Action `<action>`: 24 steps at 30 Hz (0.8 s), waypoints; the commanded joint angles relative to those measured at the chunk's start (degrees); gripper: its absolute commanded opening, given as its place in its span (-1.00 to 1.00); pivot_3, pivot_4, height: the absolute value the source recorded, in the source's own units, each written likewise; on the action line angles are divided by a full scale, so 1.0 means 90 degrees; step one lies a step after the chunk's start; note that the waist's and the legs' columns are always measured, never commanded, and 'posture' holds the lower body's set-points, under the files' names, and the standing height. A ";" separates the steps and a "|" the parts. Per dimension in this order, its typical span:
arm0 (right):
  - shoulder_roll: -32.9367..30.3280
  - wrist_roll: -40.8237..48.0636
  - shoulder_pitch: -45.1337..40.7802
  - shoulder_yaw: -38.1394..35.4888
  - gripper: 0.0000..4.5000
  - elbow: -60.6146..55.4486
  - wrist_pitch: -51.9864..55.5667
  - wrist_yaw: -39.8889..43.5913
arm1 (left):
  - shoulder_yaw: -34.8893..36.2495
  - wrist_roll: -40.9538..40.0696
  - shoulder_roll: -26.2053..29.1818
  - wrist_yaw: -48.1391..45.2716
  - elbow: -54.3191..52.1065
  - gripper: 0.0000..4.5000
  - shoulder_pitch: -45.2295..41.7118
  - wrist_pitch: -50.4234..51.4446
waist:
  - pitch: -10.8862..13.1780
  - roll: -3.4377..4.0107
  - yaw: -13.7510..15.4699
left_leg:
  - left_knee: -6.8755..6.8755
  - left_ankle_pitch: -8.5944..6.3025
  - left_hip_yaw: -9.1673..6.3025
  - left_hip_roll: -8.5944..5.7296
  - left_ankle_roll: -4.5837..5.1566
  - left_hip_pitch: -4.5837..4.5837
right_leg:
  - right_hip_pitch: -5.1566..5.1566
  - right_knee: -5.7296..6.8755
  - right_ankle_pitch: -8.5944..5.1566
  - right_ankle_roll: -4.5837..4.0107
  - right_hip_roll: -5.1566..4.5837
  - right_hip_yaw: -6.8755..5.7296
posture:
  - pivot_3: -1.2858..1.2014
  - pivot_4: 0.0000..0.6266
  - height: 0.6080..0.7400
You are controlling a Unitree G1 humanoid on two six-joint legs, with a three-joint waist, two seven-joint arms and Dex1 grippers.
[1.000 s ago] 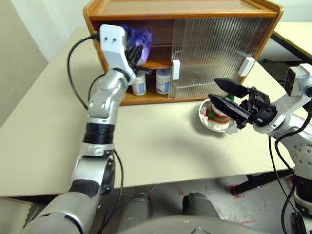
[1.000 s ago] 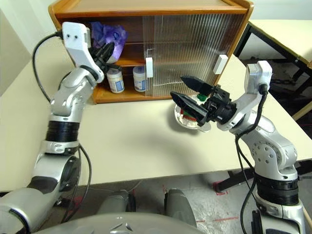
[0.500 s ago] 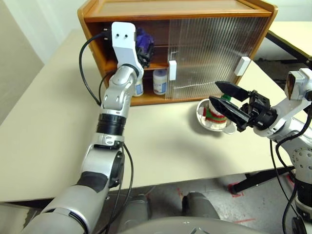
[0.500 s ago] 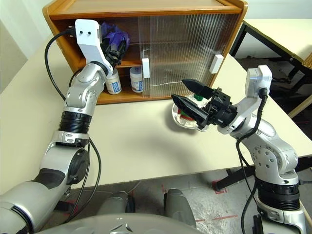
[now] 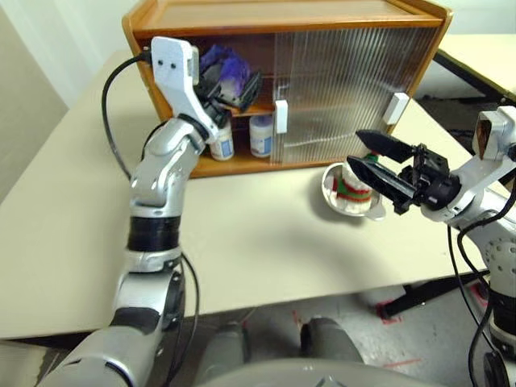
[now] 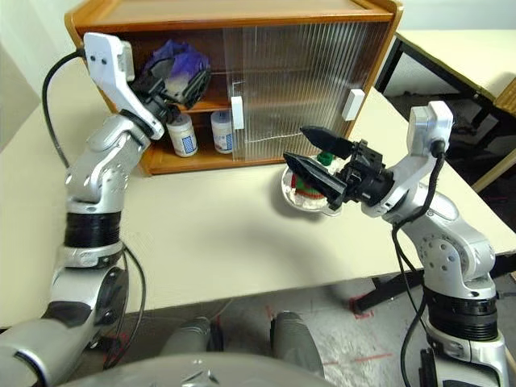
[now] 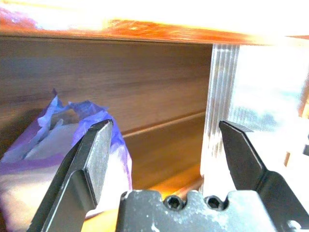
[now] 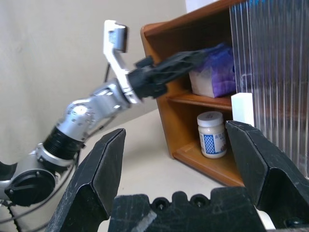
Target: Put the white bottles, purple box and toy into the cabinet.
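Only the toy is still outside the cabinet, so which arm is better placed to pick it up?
Probably the right. The right gripper hangs open just above the toy in its white bowl, while the left gripper is open at the cabinet shelf by the purple box.

two white bottles, one purple box, one toy, one cabinet, one bowl
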 commanded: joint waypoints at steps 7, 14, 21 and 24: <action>-0.0003 -0.0068 -0.0091 0.0078 1.00 0.0029 -0.0034 0.0050 | -0.0046 0.0156 0.0571 -0.0252 -0.0056 -0.17 0.0679 0.0138 | 0.0000 -0.0001 0.0064 | 0.0002 0.0000 -0.0001 0.0000 0.0000 0.0000 | 0.0000 0.0001 -0.0001 0.0001 -0.0004 0.0000 | -0.04 -1.00 1.00; -0.0018 -0.0046 -0.0063 0.0043 1.00 -0.0027 -0.0023 0.0028 | -0.0229 0.0683 0.0099 0.0171 0.0829 -0.98 0.0443 -0.0494 | 0.0000 0.0000 0.0169 | 0.0003 0.0000 -0.0001 -0.0002 0.0001 0.0000 | 0.0001 0.0001 0.0001 -0.0001 -0.0006 -0.0001 | -0.04 -1.00 1.00; -0.0042 -0.0033 -0.0022 0.0003 1.00 -0.0103 -0.0020 -0.0016 | -0.0367 0.0942 -0.0219 0.0237 0.1512 -0.98 0.0291 -0.1039 | -0.0001 0.0000 0.0149 | 0.0002 0.0000 0.0000 -0.0002 0.0001 -0.0002 | 0.0000 -0.0001 0.0003 -0.0003 -0.0005 0.0000 | -0.06 -1.00 1.00; -0.0069 -0.0021 -0.0012 -0.0031 1.00 -0.0110 -0.0016 -0.0020 | -0.0388 0.1055 -0.0262 0.0273 0.1848 -0.98 0.0159 -0.1278 | -0.0001 0.0000 0.0143 | 0.0002 0.0000 0.0001 -0.0002 0.0001 -0.0001 | 0.0000 -0.0001 0.0003 -0.0004 -0.0005 -0.0001 | -0.07 -1.00 1.00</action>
